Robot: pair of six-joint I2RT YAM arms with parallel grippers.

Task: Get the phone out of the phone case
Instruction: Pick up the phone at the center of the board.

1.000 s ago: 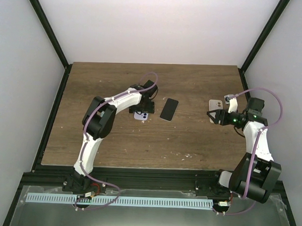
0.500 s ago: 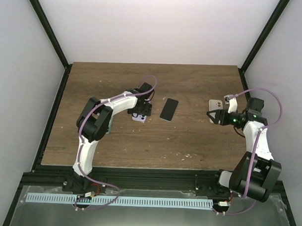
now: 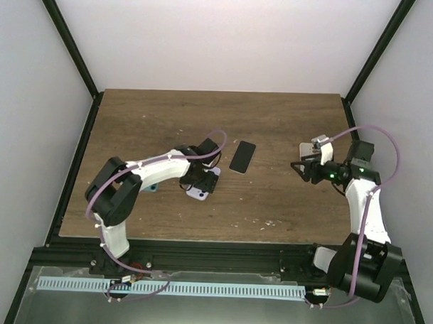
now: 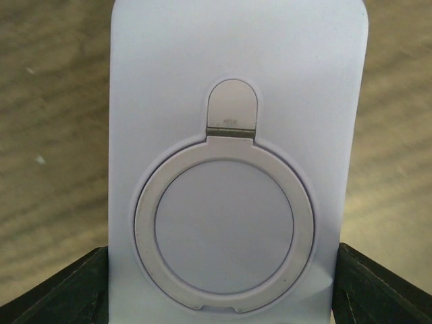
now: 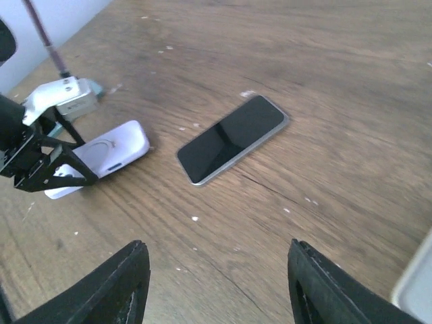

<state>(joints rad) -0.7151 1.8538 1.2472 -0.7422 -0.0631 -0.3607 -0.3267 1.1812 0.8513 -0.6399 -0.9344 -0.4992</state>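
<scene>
- Slippage is the chief risk: the left gripper (image 3: 201, 181) is clamped on the phone case (image 4: 236, 135) by its side edges, with a black finger (image 4: 54, 290) at each lower corner, and smooth plastic could slide out if the arm swings quickly
- Case hangs tilted, its far end low over or on the table (image 3: 275, 121); I cannot tell which, and dragging it could scuff it or twist it in the grip
- Another phone lies bare on the wood, screen up and just beside the case, but the held case still has its own phone in it; a careless put-down could land the case on the glass
- Right gripper (image 3: 298, 168) hovers with its fingers spread, holding nothing, well apart from the bare phone; a low sweep towards it could knock it across the table
- A pale flat object (image 3: 309, 148) sits close by that gripper and could be bumped; what it is I cannot tell
- Writing: a small embossed mark on the hinge tab (image 4: 231, 111) above the ring stand (image 4: 225, 223) is too small to read; the bare phone's screen is dark, no brand showing
</scene>
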